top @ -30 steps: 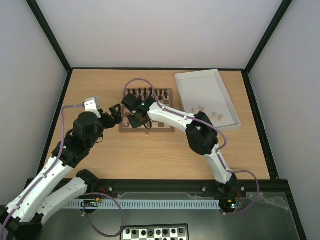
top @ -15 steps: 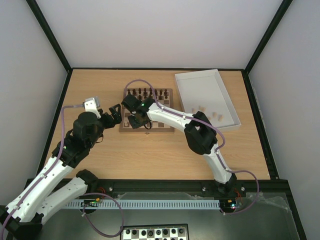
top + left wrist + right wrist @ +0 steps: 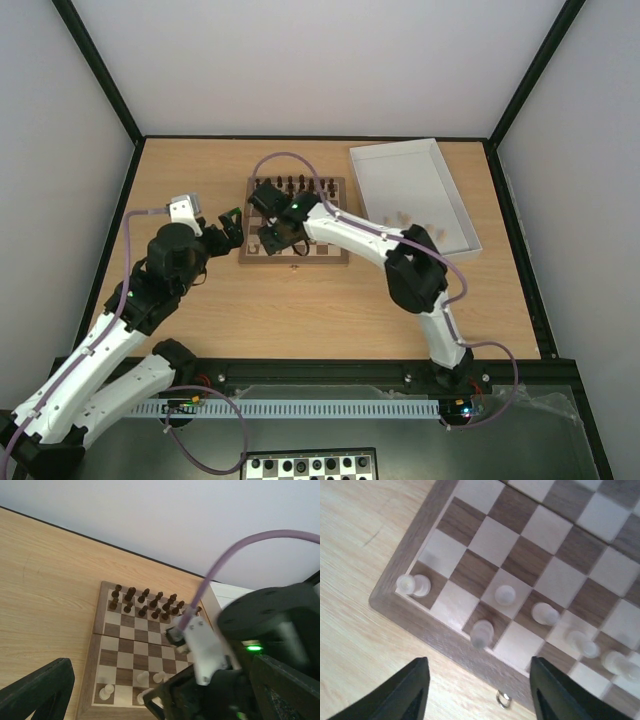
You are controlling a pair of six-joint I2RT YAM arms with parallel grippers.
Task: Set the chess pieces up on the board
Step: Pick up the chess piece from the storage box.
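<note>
The board lies at the table's middle, with dark pieces along its far rows. Several pale chess pieces stand on the near rows at the board's left corner. One of them stands on a dark square of the front row, just beyond my right gripper. That gripper is open and holds nothing, its fingers spread over the board's front border. My left gripper hangs open just left of the board, also holding nothing. From the left wrist, several pale pieces show by the corner.
A white tray sits to the right of the board, with a few pale pieces in it. My right arm stretches across the board. A small metal clasp sits on the board's front edge.
My right gripper has opened and let go of a pale piece, which now stands on the front row. The right arm has shifted slightly right. The left arm has stayed put.
</note>
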